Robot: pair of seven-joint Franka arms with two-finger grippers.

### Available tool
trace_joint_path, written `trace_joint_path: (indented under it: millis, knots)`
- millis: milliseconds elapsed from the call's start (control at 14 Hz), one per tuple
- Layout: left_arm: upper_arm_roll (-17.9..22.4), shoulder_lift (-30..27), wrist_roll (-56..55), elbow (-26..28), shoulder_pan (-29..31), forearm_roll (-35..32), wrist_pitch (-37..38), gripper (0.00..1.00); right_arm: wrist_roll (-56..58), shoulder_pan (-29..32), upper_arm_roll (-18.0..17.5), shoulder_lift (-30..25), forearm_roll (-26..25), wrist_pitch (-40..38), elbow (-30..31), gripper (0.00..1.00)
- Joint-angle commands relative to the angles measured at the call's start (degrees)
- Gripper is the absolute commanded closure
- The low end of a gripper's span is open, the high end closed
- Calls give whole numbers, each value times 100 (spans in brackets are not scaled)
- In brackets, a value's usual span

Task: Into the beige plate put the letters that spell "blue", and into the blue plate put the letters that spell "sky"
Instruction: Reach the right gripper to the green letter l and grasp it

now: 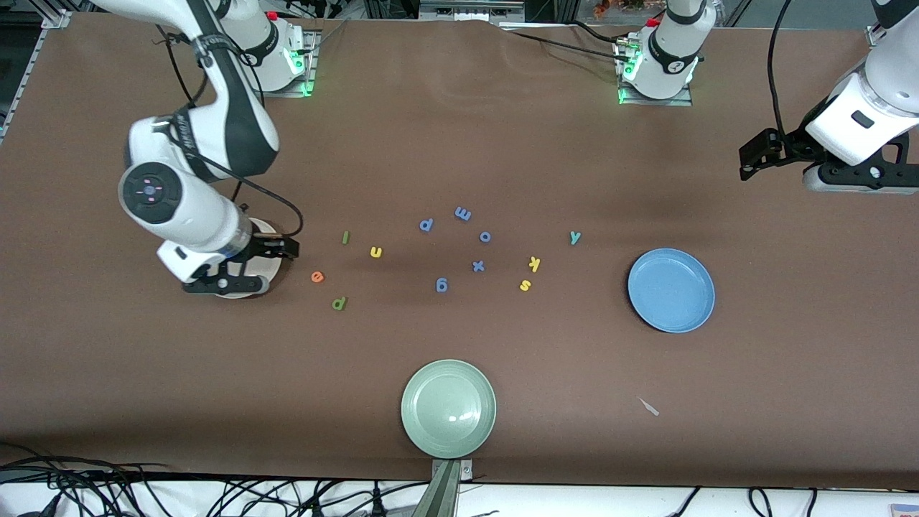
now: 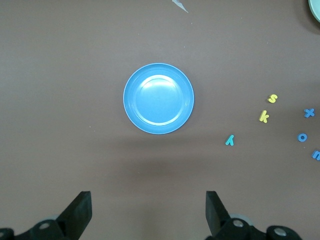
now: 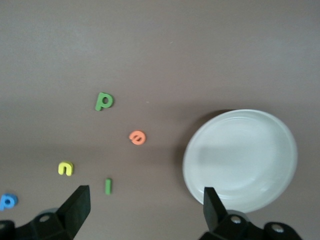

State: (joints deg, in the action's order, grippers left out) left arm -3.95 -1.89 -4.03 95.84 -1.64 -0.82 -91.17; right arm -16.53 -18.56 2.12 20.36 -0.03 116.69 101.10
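Hovering open, my right gripper (image 3: 142, 207) sits over the beige plate (image 3: 240, 160); my left gripper (image 2: 149, 210) waits open; green l (image 1: 345, 238) lies with its long axis running toward the front camera.

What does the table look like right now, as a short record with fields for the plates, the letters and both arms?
beige plate: empty, partly under the right arm
blue plate: empty
letters of the word blue: b, l, u, e, loose on the table beside the beige plate
sky letters: s, k, y, loose beside the blue plate
right gripper: jaws open, above the beige plate's edge
left gripper: jaws open, waiting, raised
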Motion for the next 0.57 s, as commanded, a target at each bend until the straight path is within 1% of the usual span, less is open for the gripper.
trace_joint_path:
  millis: [0, 214, 357, 429, 500]
  knots:
    - [9, 22, 25, -110, 14, 64, 108, 0, -552, -8, -289, -199, 82, 871, 936, 0]
    - [9, 22, 25, -110, 14, 64, 108, 0, -878, -8, -448, -164, 91, 1145, 1358, 0]
    - [9, 22, 25, -110, 14, 64, 108, 0, -1114, -8, -580, -208, 91, 1863, 1946, 0]
    - [9, 22, 25, -110, 14, 64, 108, 0, -1246, -16, -694, -182, 82, 2128, 2114, 0]
    - [9, 22, 25, -110, 14, 64, 108, 0, -1309, -25, -721, -138, 91, 2339, 2220, 0]
